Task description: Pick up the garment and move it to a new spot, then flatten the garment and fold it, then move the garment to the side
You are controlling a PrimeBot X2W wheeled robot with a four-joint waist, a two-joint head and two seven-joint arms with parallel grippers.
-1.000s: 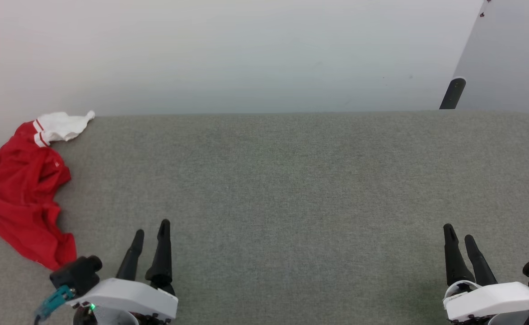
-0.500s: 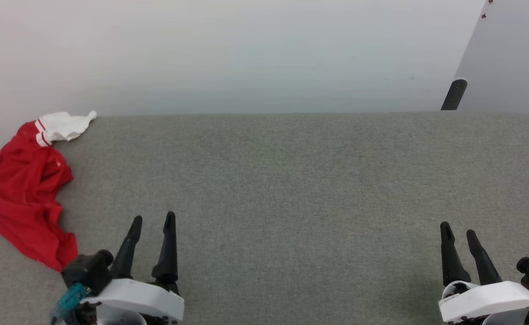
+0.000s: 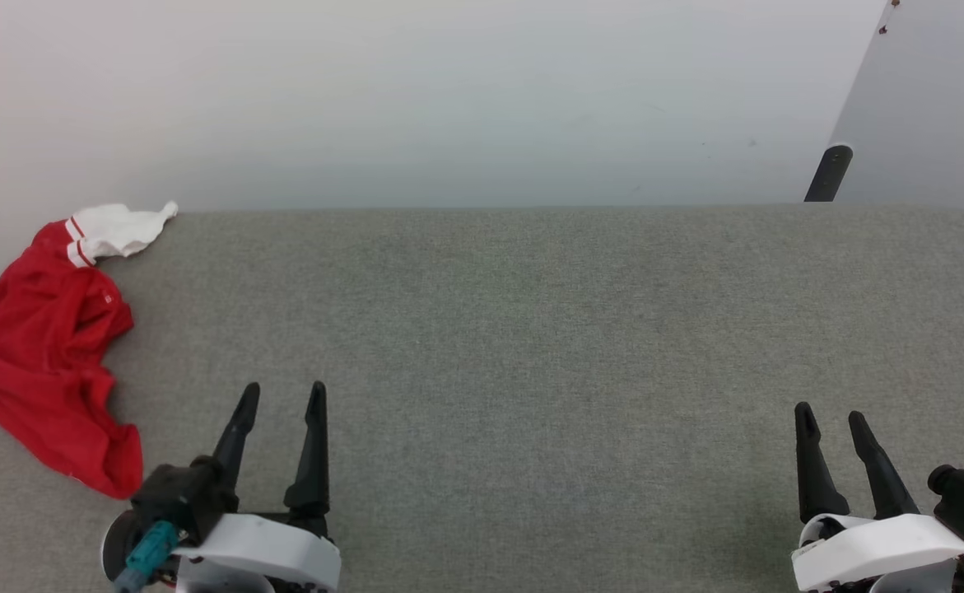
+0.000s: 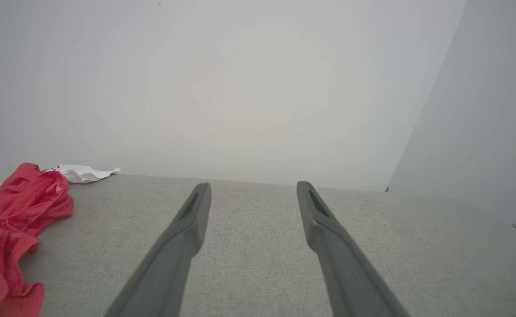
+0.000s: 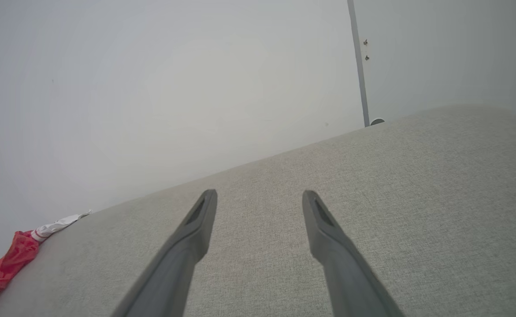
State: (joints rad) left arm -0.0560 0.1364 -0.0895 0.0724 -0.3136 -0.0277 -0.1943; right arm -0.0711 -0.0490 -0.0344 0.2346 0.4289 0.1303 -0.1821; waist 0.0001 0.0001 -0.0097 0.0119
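Observation:
The garment (image 3: 37,354) lies crumpled at the far left of the grey table, bright red with a white striped sleeve (image 3: 119,231) pointing to the back edge. It also shows in the left wrist view as a red heap (image 4: 6,229) and far off in the right wrist view (image 5: 2,268). My left gripper (image 3: 282,395) is open over bare table, to the right of the garment and apart from it. Near the front right, my right gripper (image 3: 829,416) is open too, with nothing between its fingers.
The grey fabric table (image 3: 531,329) ends at a white wall behind. A dark post (image 3: 827,173) stands at the back right beside a pale panel. Part of the garment hangs over the table's left edge.
My left gripper has risen a little and turned a little, its fingers now more upright in the head view. My right gripper has edged slightly left. The garment lies as before.

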